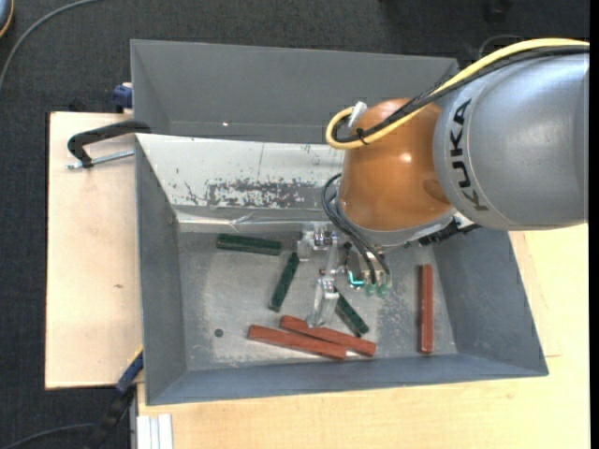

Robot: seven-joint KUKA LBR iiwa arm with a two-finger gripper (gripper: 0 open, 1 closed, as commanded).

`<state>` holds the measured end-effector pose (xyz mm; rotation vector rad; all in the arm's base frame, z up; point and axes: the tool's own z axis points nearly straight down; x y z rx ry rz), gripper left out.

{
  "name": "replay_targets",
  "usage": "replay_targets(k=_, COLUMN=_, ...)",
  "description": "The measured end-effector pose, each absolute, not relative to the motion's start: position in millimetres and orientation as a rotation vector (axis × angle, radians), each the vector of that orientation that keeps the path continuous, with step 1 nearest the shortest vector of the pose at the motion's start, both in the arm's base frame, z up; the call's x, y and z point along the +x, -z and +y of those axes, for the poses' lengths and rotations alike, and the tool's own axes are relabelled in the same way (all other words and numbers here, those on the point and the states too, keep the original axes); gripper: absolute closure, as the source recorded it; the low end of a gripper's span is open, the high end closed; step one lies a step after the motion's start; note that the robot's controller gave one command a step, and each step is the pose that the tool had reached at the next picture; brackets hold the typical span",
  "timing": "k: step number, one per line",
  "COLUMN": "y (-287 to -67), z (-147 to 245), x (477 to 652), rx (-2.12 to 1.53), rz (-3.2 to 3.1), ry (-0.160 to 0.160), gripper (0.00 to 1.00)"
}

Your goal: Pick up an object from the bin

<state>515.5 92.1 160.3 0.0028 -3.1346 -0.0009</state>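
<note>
Orange wrist cover [393, 171] hung low, presumably to set the gripper [327, 301] beside a dark green stick [353, 317]; its clench could not be told

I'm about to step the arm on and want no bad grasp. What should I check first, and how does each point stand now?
1. Gripper low over the middle of the grey metal bin: ok.
2. Short dark green stick close beside it on the arm's side, within likely reach: ok.
3. Long dark green stick on its other side, apart: ok.
4. Two overlapping red-brown sticks close in front, may get bumped: not ok.
5. Any stick already gripped: cannot tell.
</note>
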Motion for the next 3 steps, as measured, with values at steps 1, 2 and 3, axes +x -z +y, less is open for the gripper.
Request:
replay_targets(k=1, y=-69.3, z=96.1, x=556.6, rx=0.899, rz=-3.012, ry=0.003, gripper=0.00)
replay_targets(k=2, y=-70.9, z=96.2, x=557.0, rx=0.897, rz=-3.014, ry=0.003, gripper=1.00)
replay_targets(k=3, y=-231.2, z=83.3, x=559.6, rx=0.808, rz=-3.052, ry=-0.002, gripper=1.00)
